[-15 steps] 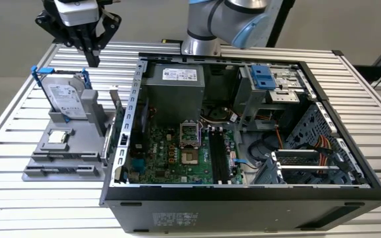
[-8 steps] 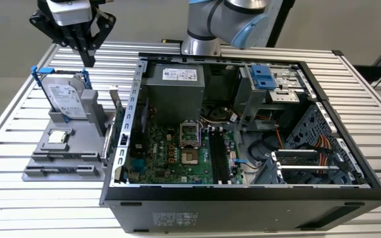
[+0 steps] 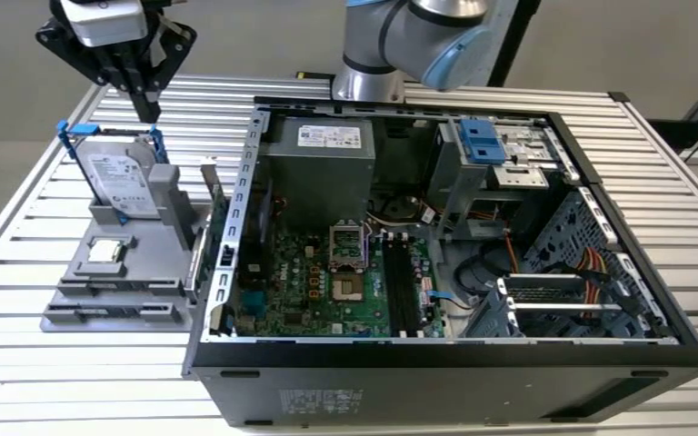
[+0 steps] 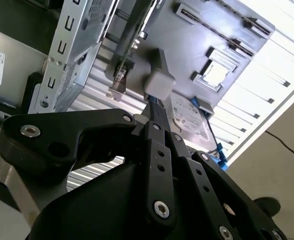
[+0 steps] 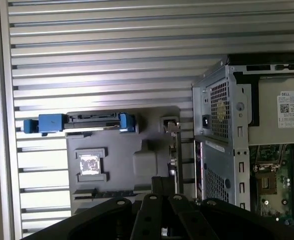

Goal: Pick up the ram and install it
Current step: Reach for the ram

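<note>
The open computer case [image 3: 446, 381] sits nearest, lying on its side with its green board facing up. The long black slots [image 3: 403, 291] lie toward the right side of that board. On the exterior view's left, just beside the case, is the grey holder [image 3: 83, 313]. A hard drive [image 3: 119, 177] stands upright at its far end. The gripper [image 3: 148, 109] hangs just above the drive's top edge, its fingers pressed together and holding nothing.

The ram [image 3: 211, 195] looks to be the thin dark stick standing on edge in a long low slot at the near end of the holder, untouched. A small square chip [image 3: 108, 252] lies flat in front of the drive.

A clean pick probably needs the fingers spread, centred over the stick's length and square to its flat faces. They must stay clear of the case wall close by, and the lift should go straight up so the stick does not bind.
</note>
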### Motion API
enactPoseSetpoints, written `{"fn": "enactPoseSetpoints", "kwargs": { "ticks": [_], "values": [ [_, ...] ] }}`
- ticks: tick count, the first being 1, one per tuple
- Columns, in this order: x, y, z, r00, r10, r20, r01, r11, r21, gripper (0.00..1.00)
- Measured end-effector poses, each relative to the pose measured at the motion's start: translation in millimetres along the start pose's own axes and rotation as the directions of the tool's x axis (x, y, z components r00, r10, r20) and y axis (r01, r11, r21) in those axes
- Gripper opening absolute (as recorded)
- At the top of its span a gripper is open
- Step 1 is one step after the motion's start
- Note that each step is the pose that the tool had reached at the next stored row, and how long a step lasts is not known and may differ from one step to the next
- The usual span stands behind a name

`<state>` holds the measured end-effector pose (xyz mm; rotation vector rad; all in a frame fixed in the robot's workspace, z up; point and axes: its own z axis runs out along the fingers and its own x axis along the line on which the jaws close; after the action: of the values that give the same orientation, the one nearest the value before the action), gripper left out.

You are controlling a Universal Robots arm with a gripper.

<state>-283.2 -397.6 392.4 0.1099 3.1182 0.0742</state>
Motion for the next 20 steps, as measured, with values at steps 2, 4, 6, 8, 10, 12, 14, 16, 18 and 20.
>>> {"fn": "enactPoseSetpoints", "kwargs": {
  "ticks": [2,4,6,8,10,12,14,16,18,20],
  "values": [
    [3.4,-0.2,0.0,1.0000,0.000,0.0000,0.000,1.0000,0.0000,0.00],
    [6.8,-0.5,-0.1,1.0000,0.000,0.0000,0.000,1.0000,0.0000,0.00],
    [9.8,-0.7,-0.2,1.0000,0.000,0.0000,0.000,1.0000,0.0000,0.00],
    [13.0,-0.9,-0.2,1.0000,0.000,0.0000,0.000,1.0000,0.0000,0.00],
    [16.1,-1.1,-0.3,1.0000,0.000,0.0000,0.000,1.0000,0.0000,0.00],
    [19.1,-1.4,-0.4,1.0000,0.000,0.0000,0.000,1.0000,0.0000,0.00],
    [22.1,-1.6,-0.4,1.0000,0.000,0.0000,0.000,1.0000,0.0000,0.00],
    [24.9,-1.8,-0.5,1.0000,0.000,-0.0001,0.000,1.0000,0.0000,0.00],
    [27.8,-1.9,-0.5,1.0000,0.000,0.0000,0.000,1.0000,0.0000,0.00],
    [30.6,-2.2,-0.6,1.0000,0.000,-0.0001,0.000,1.0000,0.0000,0.00]
  ]
}}
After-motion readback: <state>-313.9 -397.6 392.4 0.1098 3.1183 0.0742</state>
